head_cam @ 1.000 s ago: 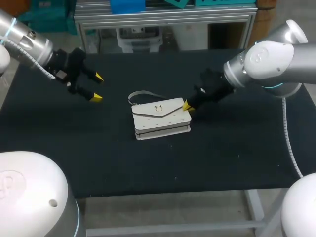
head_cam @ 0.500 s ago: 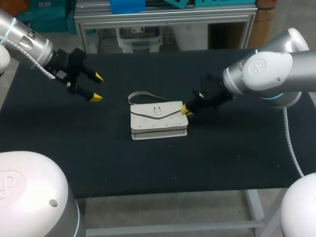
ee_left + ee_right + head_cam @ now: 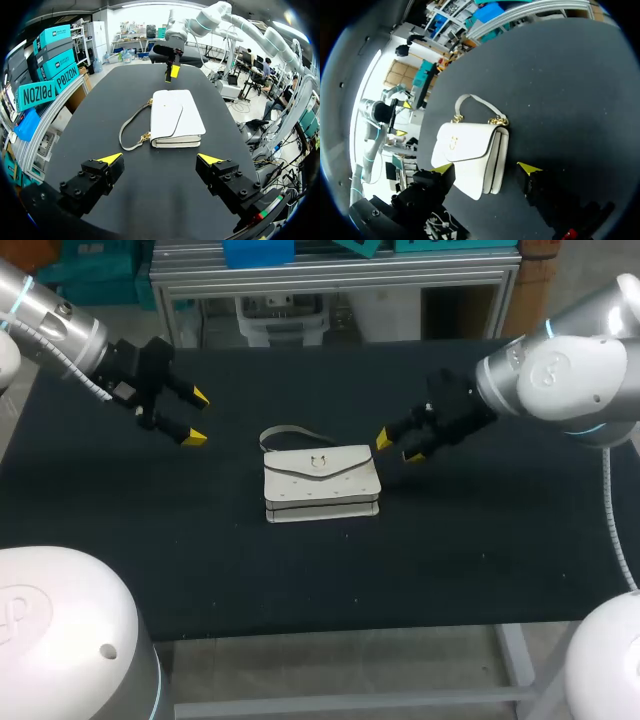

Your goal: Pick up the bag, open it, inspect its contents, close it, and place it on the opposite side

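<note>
A small white bag (image 3: 321, 483) with a closed flap, a gold clasp and a thin strap (image 3: 283, 432) lies flat on the black table (image 3: 300, 570), near the middle. My right gripper (image 3: 396, 446) hovers open just right of the bag, clear of it; in the right wrist view the bag (image 3: 470, 155) lies ahead of its spread fingers (image 3: 485, 170). My left gripper (image 3: 196, 416) hangs open well to the bag's left with nothing in it. In the left wrist view the bag (image 3: 175, 117) lies ahead of the open gripper (image 3: 161, 159), and my other arm's gripper (image 3: 171, 73) shows beyond it.
The black table carries nothing else in view. Its front edge (image 3: 330, 625) runs below the bag and a metal frame (image 3: 330, 275) lines the back edge.
The bag dropped from tilted to flat and shifted slightly left. My right gripper let go of its right corner, opened and pulled back to the right. The left arm kept still.
</note>
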`<state>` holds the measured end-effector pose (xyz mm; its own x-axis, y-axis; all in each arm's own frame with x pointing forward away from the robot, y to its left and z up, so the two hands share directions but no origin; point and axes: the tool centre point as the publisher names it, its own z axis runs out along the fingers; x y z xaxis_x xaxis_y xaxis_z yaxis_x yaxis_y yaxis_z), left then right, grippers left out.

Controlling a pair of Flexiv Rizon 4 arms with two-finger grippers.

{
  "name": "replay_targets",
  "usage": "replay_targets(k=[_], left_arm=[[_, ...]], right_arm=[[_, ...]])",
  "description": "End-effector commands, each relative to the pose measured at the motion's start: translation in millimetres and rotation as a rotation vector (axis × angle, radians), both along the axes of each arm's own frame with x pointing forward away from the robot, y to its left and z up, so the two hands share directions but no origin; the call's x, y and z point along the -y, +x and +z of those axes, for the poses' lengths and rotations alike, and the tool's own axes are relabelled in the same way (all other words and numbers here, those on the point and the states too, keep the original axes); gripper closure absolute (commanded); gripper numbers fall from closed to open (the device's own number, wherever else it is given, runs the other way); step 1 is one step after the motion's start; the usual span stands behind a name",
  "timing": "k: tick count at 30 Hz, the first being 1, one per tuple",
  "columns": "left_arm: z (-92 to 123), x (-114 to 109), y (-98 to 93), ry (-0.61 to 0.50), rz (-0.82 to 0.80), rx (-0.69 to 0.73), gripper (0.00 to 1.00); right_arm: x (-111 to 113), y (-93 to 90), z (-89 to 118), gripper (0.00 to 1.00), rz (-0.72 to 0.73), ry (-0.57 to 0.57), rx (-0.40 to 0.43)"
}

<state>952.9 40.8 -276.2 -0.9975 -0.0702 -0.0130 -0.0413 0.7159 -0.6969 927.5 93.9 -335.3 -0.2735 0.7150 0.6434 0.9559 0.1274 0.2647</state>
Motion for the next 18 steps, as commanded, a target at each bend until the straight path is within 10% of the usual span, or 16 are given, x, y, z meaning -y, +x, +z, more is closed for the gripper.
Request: replay_targets(k=[1,8,18], left_arm=[[-1.1,0.0,0.2,-0.004,0.0,0.001,0.0],[-1.1,0.0,0.2,-0.004,0.0,0.001,0.0],[-1.1,0.0,0.2,-0.004,0.0,0.001,0.0]], right_arm=[[5.9,-7.7,36.2,0.0,0.147,-0.126,0.091],[-5.8,-17.3,48.7,0.0,0.443,-0.462,0.441],[-5.5,-17.2,47.3,0.0,0.479,-0.5,0.423]])
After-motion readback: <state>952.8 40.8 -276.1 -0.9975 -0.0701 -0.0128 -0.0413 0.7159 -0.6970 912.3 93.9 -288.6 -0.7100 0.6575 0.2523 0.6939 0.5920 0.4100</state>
